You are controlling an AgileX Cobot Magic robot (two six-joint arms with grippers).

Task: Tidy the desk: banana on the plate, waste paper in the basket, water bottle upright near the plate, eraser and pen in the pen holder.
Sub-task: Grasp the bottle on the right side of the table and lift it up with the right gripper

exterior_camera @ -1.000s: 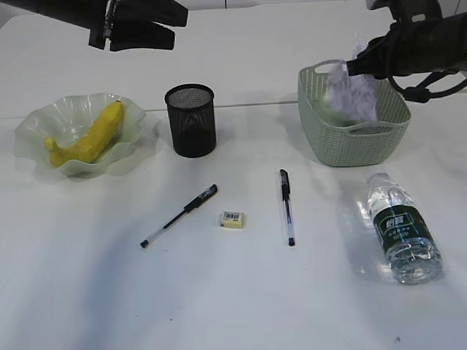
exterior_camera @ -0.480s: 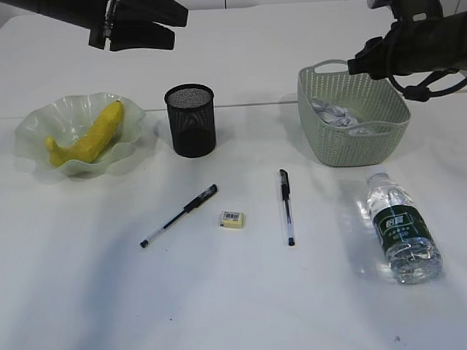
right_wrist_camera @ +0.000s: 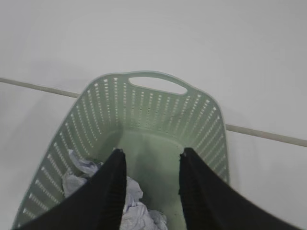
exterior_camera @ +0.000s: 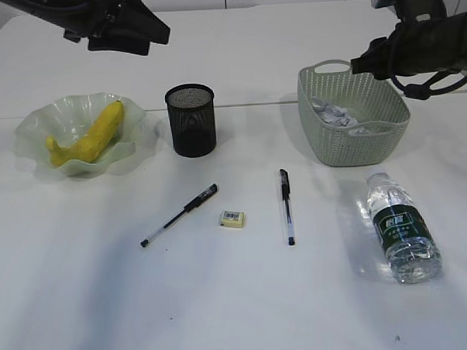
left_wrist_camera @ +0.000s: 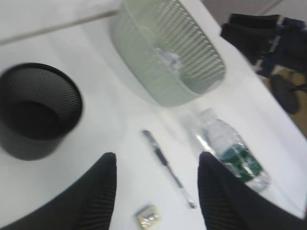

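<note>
Crumpled waste paper [exterior_camera: 335,113] dropped into basket [exterior_camera: 355,148]; both grippers' jaws spread, empty

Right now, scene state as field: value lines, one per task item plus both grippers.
banana: on plate
waste paper: in basket
water bottle: lying on its side on the table, right of the pens
eraser: on table, between the two pens
pens: left pen, right pen, both on table
pen holder: upright, nothing visible inside
left gripper: open, empty
right gripper: open, empty, above basket
</note>
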